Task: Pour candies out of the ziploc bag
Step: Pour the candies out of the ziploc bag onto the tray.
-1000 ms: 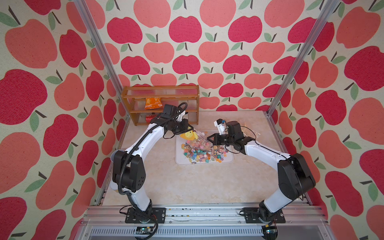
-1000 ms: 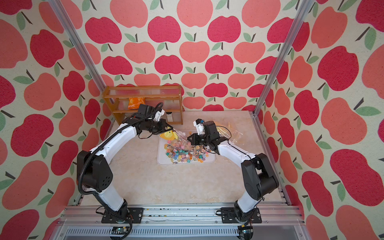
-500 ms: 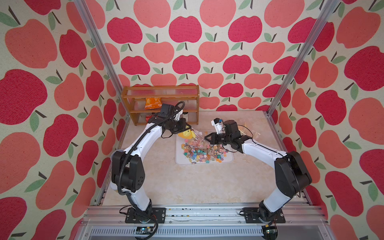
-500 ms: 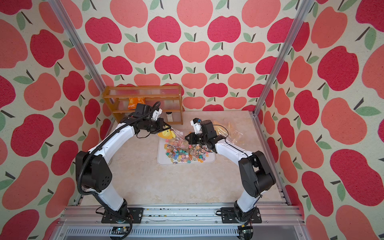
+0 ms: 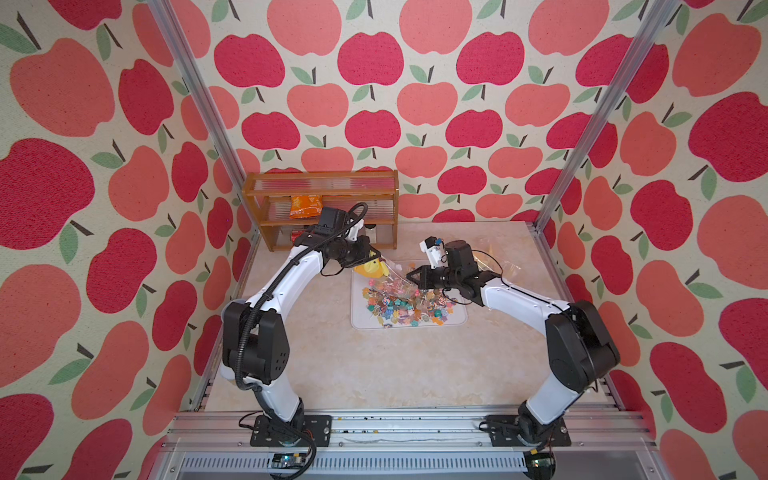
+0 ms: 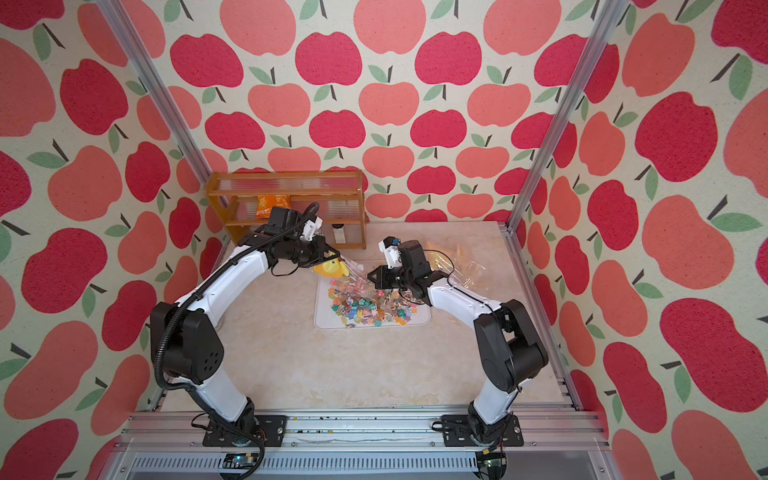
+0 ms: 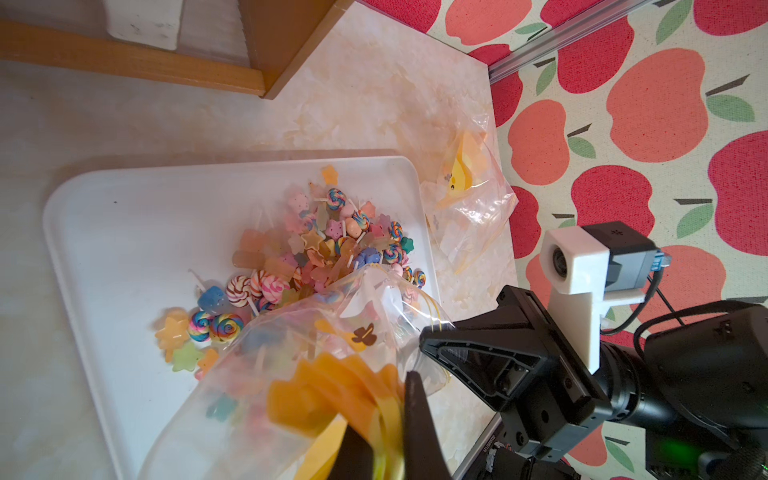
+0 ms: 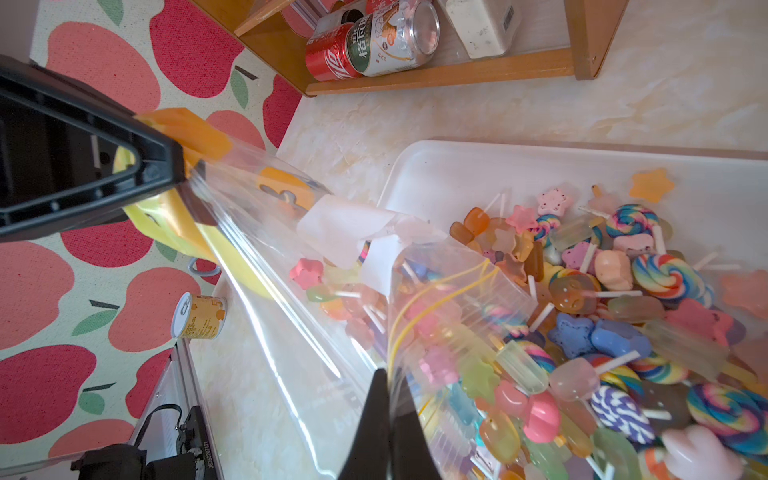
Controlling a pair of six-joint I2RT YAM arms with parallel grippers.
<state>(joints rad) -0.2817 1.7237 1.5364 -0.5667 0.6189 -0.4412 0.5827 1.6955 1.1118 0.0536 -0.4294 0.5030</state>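
Note:
A clear ziploc bag [image 5: 394, 275] [image 8: 291, 249] hangs slanted over the white tray [image 5: 358, 322], stretched between both grippers. My left gripper [image 5: 376, 259] [image 7: 390, 432] is shut on the bag's yellow-and-orange printed corner, held higher. My right gripper [image 5: 409, 276] [image 8: 388, 399] is shut on the bag's rim by the yellow zip lines, low over the tray. The candies [image 5: 407, 305] [image 8: 623, 270], small coloured stars and swirled lollipops, lie heaped on the tray [image 7: 124, 232]. Several candies show through the plastic near the bag's mouth [image 7: 291, 332].
A second, empty clear bag [image 5: 494, 266] [image 7: 465, 195] lies on the table right of the tray. The wooden shelf [image 5: 320, 191] at the back holds an orange snack packet [image 5: 305, 205] and drink cans [image 8: 374, 37]. A small tin [image 8: 199, 316] stands on the table near its left edge.
My right gripper has shifted only slightly left, still holding the bag's rim. The left gripper has barely shifted.

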